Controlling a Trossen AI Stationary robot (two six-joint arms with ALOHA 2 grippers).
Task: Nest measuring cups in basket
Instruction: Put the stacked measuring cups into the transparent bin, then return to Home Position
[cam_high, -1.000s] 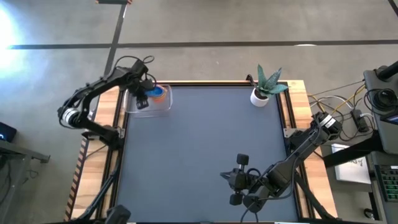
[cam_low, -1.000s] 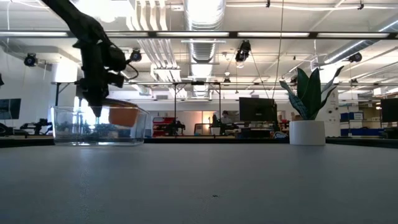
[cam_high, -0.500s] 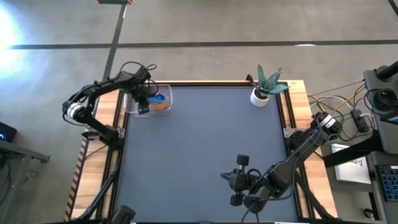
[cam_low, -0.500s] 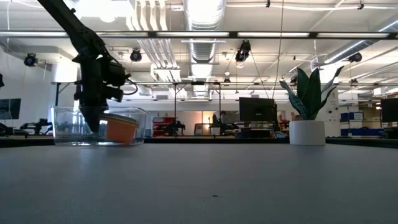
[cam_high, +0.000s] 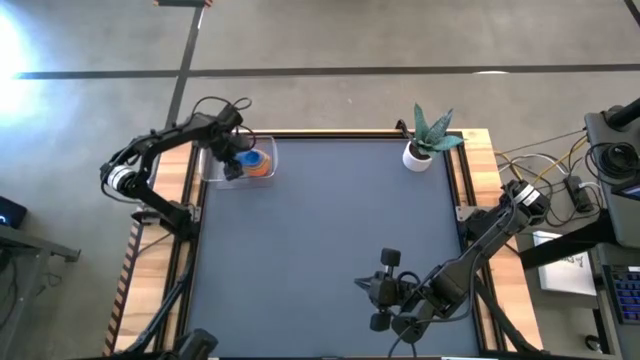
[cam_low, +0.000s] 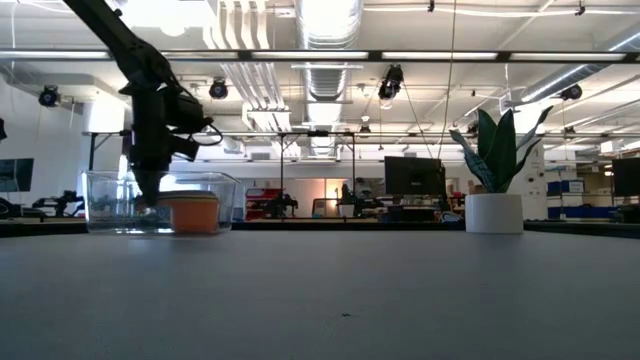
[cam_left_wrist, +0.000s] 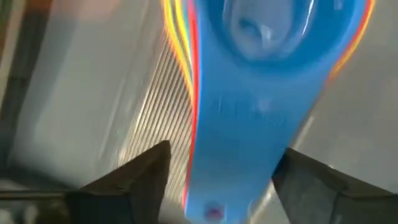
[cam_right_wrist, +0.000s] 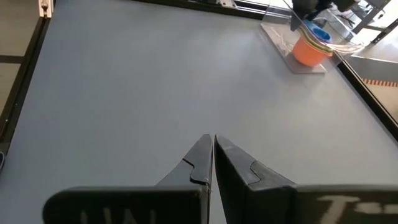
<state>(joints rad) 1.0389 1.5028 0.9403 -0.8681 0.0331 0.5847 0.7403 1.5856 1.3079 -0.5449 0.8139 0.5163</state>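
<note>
The nested measuring cups (cam_high: 256, 160) sit as one stack inside the clear basket (cam_high: 212, 172) at the table's far left corner, with the orange cup (cam_low: 195, 213) outermost and the blue cup (cam_left_wrist: 261, 25) on top. The stack rests level on the basket's floor. My left gripper (cam_left_wrist: 221, 180) is down in the basket and open. Its fingers stand on either side of the stacked handles (cam_left_wrist: 239, 143), and a gap shows beside one finger. My right gripper (cam_right_wrist: 213, 146) is shut and waits over the table's near edge, right of the middle.
A white pot with a spiky green plant (cam_high: 417, 155) stands at the far right corner of the table. The dark mat (cam_high: 320, 230) spreads between the basket and my right arm. Wooden table edges and cables lie beyond the mat on the right.
My left gripper has come down into the basket with the cup stack and shifted slightly toward the near edge. The stack, which was lifted and tilted a second ago, now stands level on the basket's floor.
</note>
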